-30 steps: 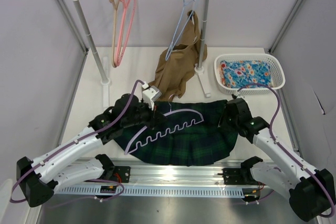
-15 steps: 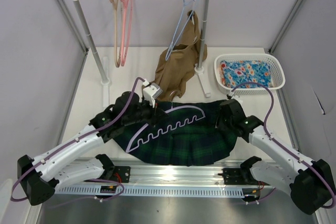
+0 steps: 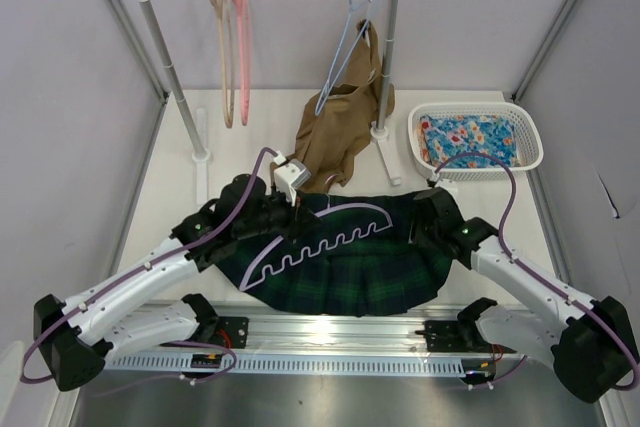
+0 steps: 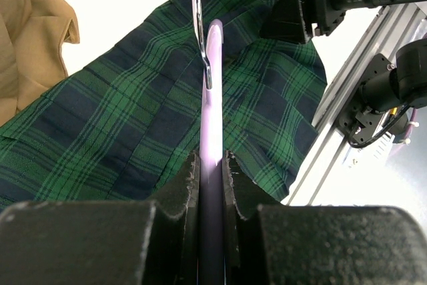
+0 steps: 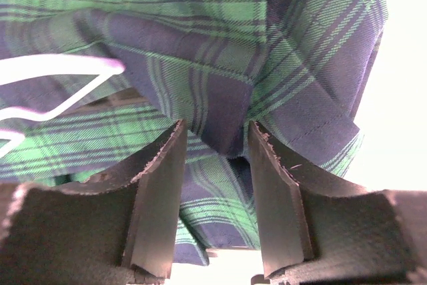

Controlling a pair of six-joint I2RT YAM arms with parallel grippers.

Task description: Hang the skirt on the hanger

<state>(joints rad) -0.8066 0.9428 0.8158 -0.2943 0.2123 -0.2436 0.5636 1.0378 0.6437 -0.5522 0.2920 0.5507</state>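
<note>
Two arms at the plaid skirt (image 3: 345, 272), which lay spread on the table (image 3: 250, 147) at its near edge

The left gripper (image 4: 210, 165) was clamped tight on the hanger (image 3: 320, 237), which was held up in the air above the skirt. The right gripper (image 5: 217, 139) was at the skirt's right edge, with a raised fold of the fabric between its narrow-set fingers (image 5: 160, 191). Whether the pads truly pinched the fold could not be told from the wrist view.

Lab booth: grey panels (image 3: 60, 97), aluminium rail (image 3: 340, 339)
</note>
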